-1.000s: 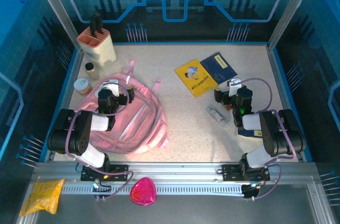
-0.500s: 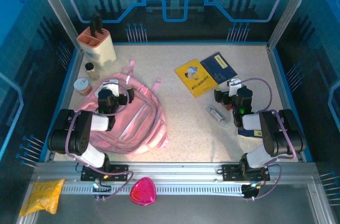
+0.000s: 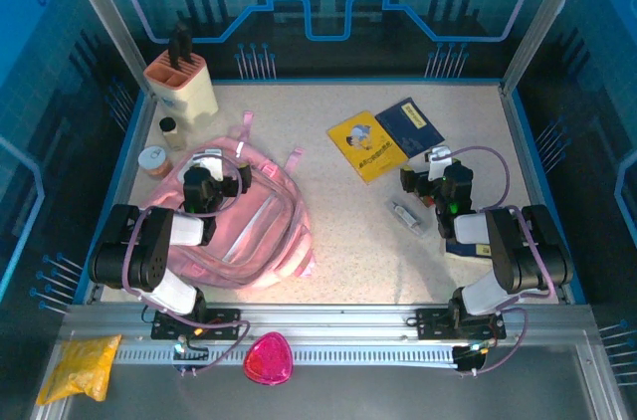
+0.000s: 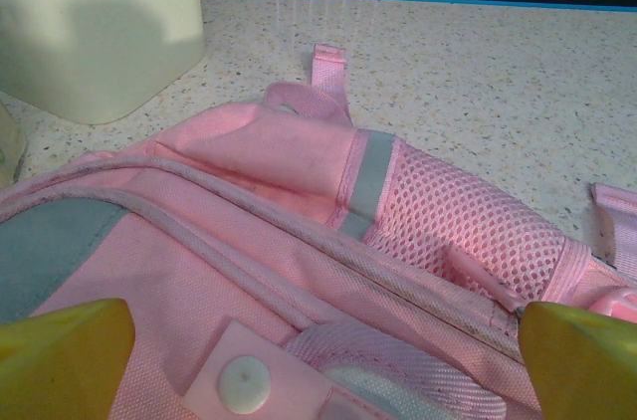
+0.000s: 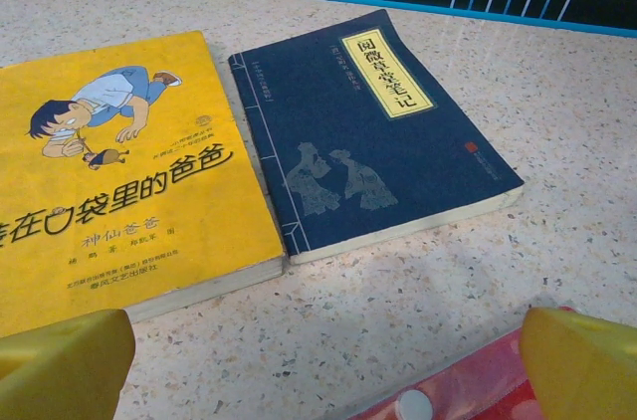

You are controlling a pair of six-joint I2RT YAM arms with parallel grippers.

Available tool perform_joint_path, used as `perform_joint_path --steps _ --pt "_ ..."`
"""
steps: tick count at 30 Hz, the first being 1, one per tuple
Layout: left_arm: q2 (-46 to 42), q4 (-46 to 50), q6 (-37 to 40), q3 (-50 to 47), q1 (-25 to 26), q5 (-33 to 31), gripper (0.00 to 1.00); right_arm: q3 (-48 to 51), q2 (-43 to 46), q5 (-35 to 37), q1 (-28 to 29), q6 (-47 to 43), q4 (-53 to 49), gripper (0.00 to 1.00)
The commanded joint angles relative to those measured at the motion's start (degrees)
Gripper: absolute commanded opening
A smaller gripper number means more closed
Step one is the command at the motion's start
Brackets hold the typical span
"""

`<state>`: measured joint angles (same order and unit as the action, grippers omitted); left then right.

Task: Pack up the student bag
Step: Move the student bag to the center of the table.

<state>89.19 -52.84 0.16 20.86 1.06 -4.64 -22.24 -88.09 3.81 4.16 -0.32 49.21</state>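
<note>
Toward eight o'clock on the table (image 3: pixel 338 256) lies the student bag (image 3: pixel 254 231), flat and slack. It is soft pink woven fabric with a mesh side pocket, a grey reflective strip and corded piping. Over its top edge hangs the left end effector (image 3: pixel 207 179), jaws spread fully and gripping nothing. The step in hand looks to be opening the bag. It would go best by coming down on what seems a small pink zip tab (image 4: pixel 483 281), at five o'clock of the mesh, pinching only that and pulling along the zip line so the limp cloth doesn't bunch. At one o'clock lie two thin flat paperbacks, a glossy yellow book (image 5: pixel 119 191) just beside a matte dark blue book (image 5: pixel 368 131). At three o'clock the right end effector (image 3: pixel 430 176) hovers, equally wide and empty.
</note>
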Motion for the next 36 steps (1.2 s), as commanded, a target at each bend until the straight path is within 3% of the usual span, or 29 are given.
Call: perform_joint_path --steps 1,5,11,13,16,18,20,22,29,33,36 --pt "-1.12 -0.6 0.3 0.41 -0.27 -0.31 0.99 0.32 1.93 -1.07 -0.47 -0.81 1.82 1.0" --pt "-6.8 1.54 0.0 -1.04 -0.27 -1.26 0.99 -0.27 6.99 0.48 -0.39 -0.04 -3.76 1.0" --pt "-17.9 13.18 -1.23 0.79 -0.27 -1.45 0.99 -5.47 16.39 1.78 -0.54 4.08 -20.2 1.0" --pt "-22.02 17.56 -3.14 1.57 -0.27 -1.77 0.99 -7.09 18.56 4.72 -0.67 9.44 -24.73 1.0" --pt "-28.69 25.47 -9.02 3.63 -0.4 -2.15 0.99 -9.61 22.01 12.17 -2.12 25.85 -36.58 1.0" --pt "-32.11 30.7 -15.92 5.19 -0.33 -2.79 0.99 -9.17 23.35 9.51 -4.45 33.03 -40.15 1.0" --pt "-34.84 38.7 -21.56 7.6 -0.43 -1.59 0.99 -8.6 23.5 2.13 -6.98 36.16 -39.39 1.0" --pt "-36.46 45.29 -25.35 10.27 -0.74 0.53 0.99 -10.85 23.01 -0.63 -6.94 36.87 -43.71 1.0" --pt "-36.61 59.95 -32.9 16.62 -0.38 10.97 0.99 -17.47 18.92 -7.56 0.73 34.86 -52.91 1.0" --pt "-37.55 67.83 -35.69 17.62 2.78 12.07 0.99 -22.06 12.98 -13.16 7.86 33.32 -57.73 1.0" --pt "-38.43 73.64 -37.26 18.14 8.05 9.57 0.99 -25.59 8.1 -11.78 15.45 30.91 -59.19 1.0"
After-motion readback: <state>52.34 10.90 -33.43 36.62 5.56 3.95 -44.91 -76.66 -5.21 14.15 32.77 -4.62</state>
